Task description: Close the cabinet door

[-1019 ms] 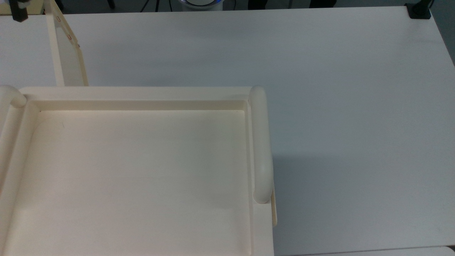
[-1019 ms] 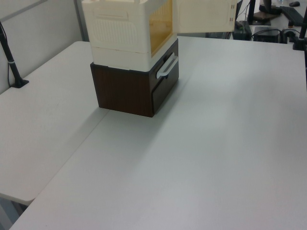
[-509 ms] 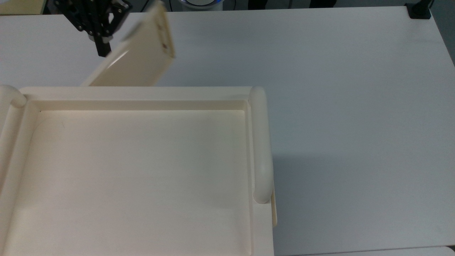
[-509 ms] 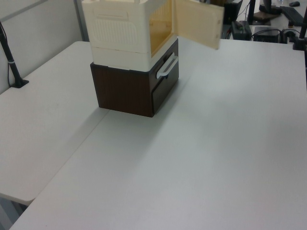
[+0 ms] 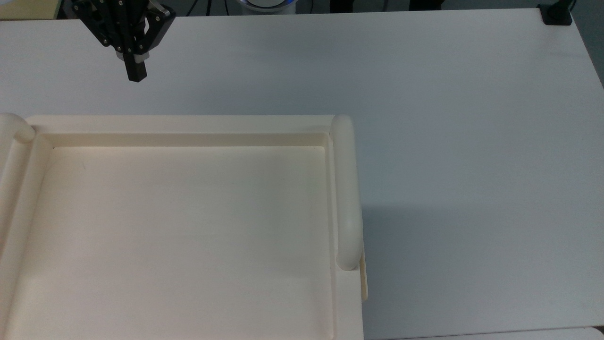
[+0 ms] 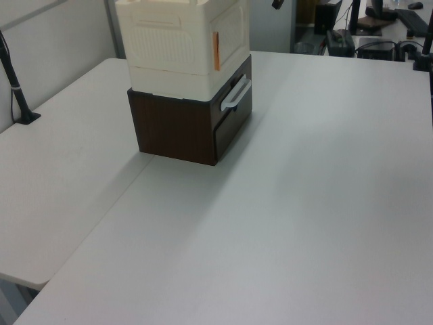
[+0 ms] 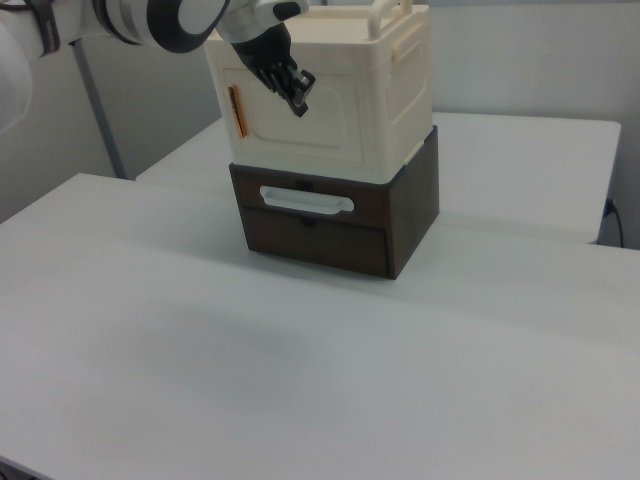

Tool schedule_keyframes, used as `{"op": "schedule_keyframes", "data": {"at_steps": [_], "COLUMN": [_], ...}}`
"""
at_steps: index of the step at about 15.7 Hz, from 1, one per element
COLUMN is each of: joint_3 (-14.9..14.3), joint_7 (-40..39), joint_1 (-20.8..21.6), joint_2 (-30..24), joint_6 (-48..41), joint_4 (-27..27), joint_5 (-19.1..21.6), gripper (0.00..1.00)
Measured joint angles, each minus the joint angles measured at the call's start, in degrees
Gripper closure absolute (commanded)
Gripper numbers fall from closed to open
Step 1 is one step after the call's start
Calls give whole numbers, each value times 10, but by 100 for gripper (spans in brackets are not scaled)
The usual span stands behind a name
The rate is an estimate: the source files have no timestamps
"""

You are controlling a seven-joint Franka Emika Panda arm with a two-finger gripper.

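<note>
The cream cabinet (image 7: 405, 90) stands on a dark brown drawer unit (image 7: 320, 240). Its tray-like top (image 5: 188, 123) takes up the top view's lower left. The cabinet door (image 7: 345, 125) lies flat against the cabinet front, with an orange strip (image 7: 233, 110) along its edge. In the left view the door (image 6: 231, 30) is likewise flush with the box. My black gripper (image 5: 136, 73) hangs just in front of the door's upper part (image 7: 300, 97), fingers together, holding nothing. The top view shows a small gap between it and the cabinet's front edge.
The drawer unit has a white handle (image 7: 305, 200) below the door. A thick rounded rail (image 5: 347, 198) runs along the cabinet's side. The white table (image 5: 472, 141) spreads wide to the top view's right. A black clamp (image 5: 556, 14) sits at its far corner.
The door swung from wide open, through half open, to flat against the cabinet. My gripper came in from the top view's left behind the door and is still moving.
</note>
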Motion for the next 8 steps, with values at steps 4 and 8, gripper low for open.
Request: {"op": "schedule_keyframes", "data": {"at_steps": [4,8], "joint_3": [23,55], "joint_7": [-21,-71], "joint_1": [2,4], "joint_2": [0,-2], "joint_6": [-29,-131], "joint_4": [-16,-21], "joint_5": [0,-21], "gripper": [97,97]}}
